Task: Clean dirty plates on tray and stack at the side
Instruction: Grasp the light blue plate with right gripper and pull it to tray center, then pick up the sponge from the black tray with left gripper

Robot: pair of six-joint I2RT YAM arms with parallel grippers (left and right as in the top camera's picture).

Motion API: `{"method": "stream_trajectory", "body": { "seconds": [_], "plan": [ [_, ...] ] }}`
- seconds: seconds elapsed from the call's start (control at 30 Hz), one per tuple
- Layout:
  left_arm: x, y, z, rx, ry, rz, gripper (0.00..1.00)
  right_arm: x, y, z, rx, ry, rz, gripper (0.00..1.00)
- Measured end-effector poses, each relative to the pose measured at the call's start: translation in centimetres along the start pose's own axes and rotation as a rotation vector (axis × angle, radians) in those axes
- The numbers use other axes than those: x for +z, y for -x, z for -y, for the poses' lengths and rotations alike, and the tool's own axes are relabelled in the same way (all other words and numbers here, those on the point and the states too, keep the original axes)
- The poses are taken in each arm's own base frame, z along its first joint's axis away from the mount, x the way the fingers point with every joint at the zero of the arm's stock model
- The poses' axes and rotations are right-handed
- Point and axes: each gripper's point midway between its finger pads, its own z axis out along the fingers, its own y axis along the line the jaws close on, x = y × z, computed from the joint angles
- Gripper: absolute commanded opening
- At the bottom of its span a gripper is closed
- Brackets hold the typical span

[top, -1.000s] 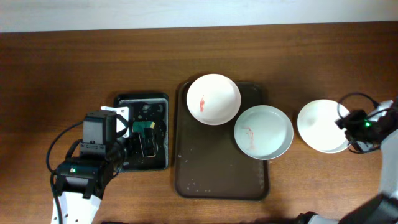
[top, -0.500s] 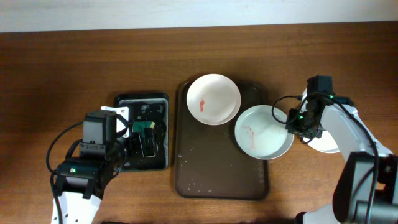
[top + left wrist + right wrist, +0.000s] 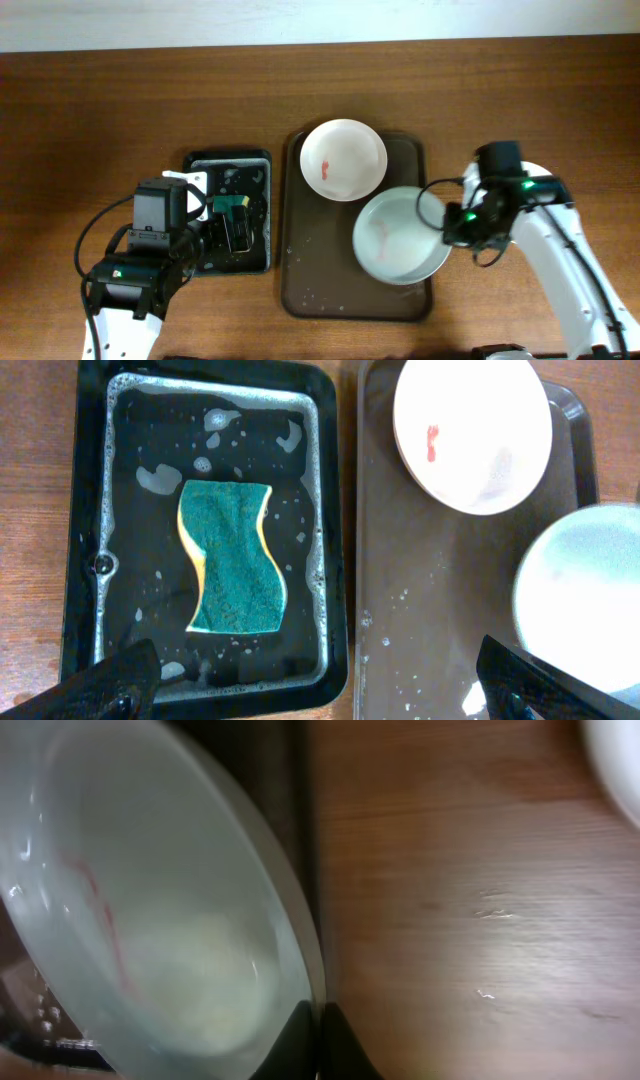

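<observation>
Pale grey-green plate [image 3: 395, 240], smeared red, is over the brown tray [image 3: 330, 292], its right rim pinched between the right gripper [image 3: 446, 226] fingers. A white plate [image 3: 343, 160] lies beyond, up-left of that gripper. The left gripper [image 3: 235, 232], spread wide, hangs above the sponge [image 3: 232, 560] in the black tray [image 3: 90, 510].

My left arm [image 3: 128, 285] shows a boxy black wrist block above a white shell, ringed by looping black cables, with a small green light. The right arm [image 3: 560, 240] has white links, black joints, green lights and a thin black cable. The left claw [image 3: 318, 660] has dark fingers [image 3: 110, 678], possibly matte plastic.
</observation>
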Motion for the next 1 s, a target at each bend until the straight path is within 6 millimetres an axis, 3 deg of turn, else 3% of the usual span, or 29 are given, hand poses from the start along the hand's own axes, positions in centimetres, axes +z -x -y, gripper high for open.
{"method": "stream_trajectory", "body": {
  "seconds": [0.13, 0.2, 0.23, 0.3, 0.43, 0.5, 0.53, 0.63, 0.67, 0.73, 0.77, 0.8, 0.83, 0.9, 0.97, 1.0],
  "plan": [
    [0.0, 0.0, 0.0, 0.0, 0.0, 0.0, 1.0, 6.0, -2.9, -4.0, -0.047, 0.042, -0.01, 0.04],
    [0.0, 0.0, 0.0, 0.0, 0.0, 0.0, 0.99, 6.8, -2.9, -5.0, -0.065, 0.063, 0.018, 0.33],
    [0.0, 0.0, 0.0, 0.0, 0.0, -0.001, 0.99, 6.8, -2.8, -5.6, -0.085, 0.072, 0.028, 0.34],
    [0.0, 0.0, 0.0, 0.0, 0.0, 0.0, 1.0, 6.3, -3.0, -5.9, -0.106, 0.062, 0.014, 0.35],
    [0.0, 0.0, 0.0, 0.0, -0.001, 0.0, 0.99, 1.6, -0.7, -7.3, -0.205, 0.07, 0.112, 0.35],
    [0.0, -0.3, 0.1, -0.002, -0.007, -0.011, 0.87, -0.8, -0.2, -7.9, -0.239, 0.092, 0.177, 0.35],
    [0.0, -0.3, 0.1, 0.0, -0.006, -0.013, 0.99, -1.4, -0.7, -7.7, -0.25, 0.091, 0.179, 0.35],
    [1.4, -1.2, -1.9, -0.025, 0.098, -0.077, 0.99, -1.6, -1.6, -7.1, -0.252, 0.078, 0.151, 0.34],
    [2.8, -1.6, -2.9, -0.038, 0.146, -0.105, 0.99, -1.6, -1.6, -7.1, -0.252, 0.078, 0.15, 0.35],
    [6.3, -3.0, -3.8, -0.065, 0.167, -0.205, 0.52, -1.5, -1.8, -7.0, -0.251, 0.075, 0.145, 0.35],
    [7.8, -3.8, -4.0, -0.08, 0.171, -0.257, 0.37, -1.5, -1.8, -7.0, -0.251, 0.074, 0.143, 0.34],
    [9.0, -4.5, -4.2, -0.088, 0.174, -0.294, 0.34, -1.5, -1.8, -7.0, -0.252, 0.074, 0.143, 0.34],
    [10.5, -4.6, -4.5, -0.094, 0.176, -0.314, 0.4, -1.5, -1.9, -7.0, -0.251, 0.073, 0.141, 0.34],
    [12.8, -6.1, -5.2, -0.106, 0.194, -0.389, 0.26, -1.5, -1.9, -6.9, -0.253, 0.071, 0.139, 0.34],
    [14.8, -7.0, -5.6, -0.115, 0.203, -0.434, 0.0, -1.5, -2.0, -6.8, -0.253, 0.067, 0.135, 0.34],
    [15.4, -7.2, -5.8, -0.119, 0.205, -0.446, 0.0, -1.5, -2.0, -6.8, -0.252, 0.067, 0.136, 0.34]
  ]
}}
